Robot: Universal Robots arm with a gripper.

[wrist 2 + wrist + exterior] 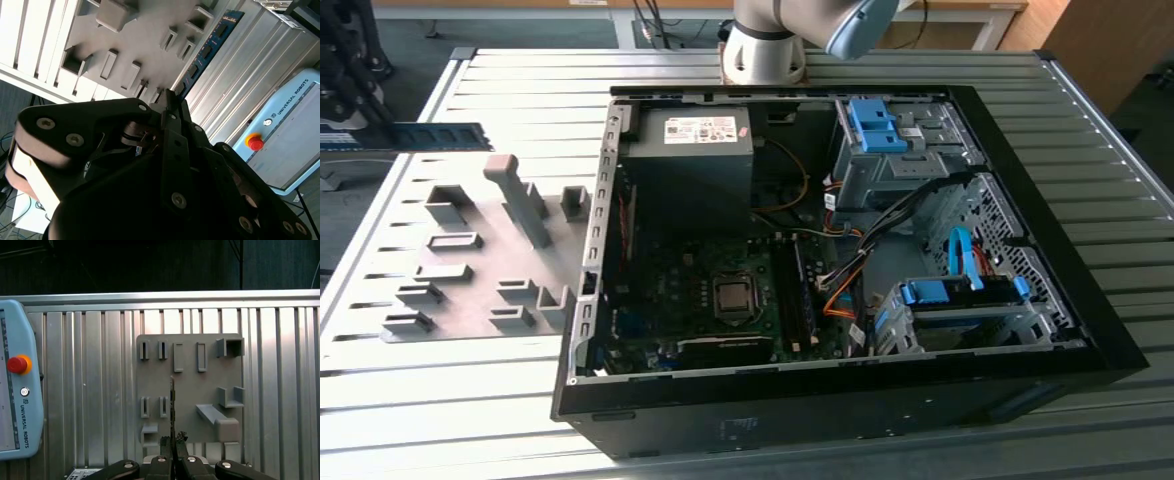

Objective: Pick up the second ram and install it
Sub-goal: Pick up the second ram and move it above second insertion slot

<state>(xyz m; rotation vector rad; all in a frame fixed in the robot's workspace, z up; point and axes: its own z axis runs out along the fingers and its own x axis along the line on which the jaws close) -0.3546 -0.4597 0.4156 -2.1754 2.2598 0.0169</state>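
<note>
At the exterior view's left, the second ram (440, 135) hangs in the air above the grey parts tray (467, 275). In the first wrist view the gripper (173, 444) is pinched on its near end, so the pick-up looks done. Further right, the memory slots (797, 290) inside the open computer case (1107, 330) are well apart from the stick, so installing it is left.

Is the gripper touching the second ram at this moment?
Touching. In the first wrist view the gripper is shut on one end of the second ram, seen edge-on, with no gap between fingers and board.
</note>
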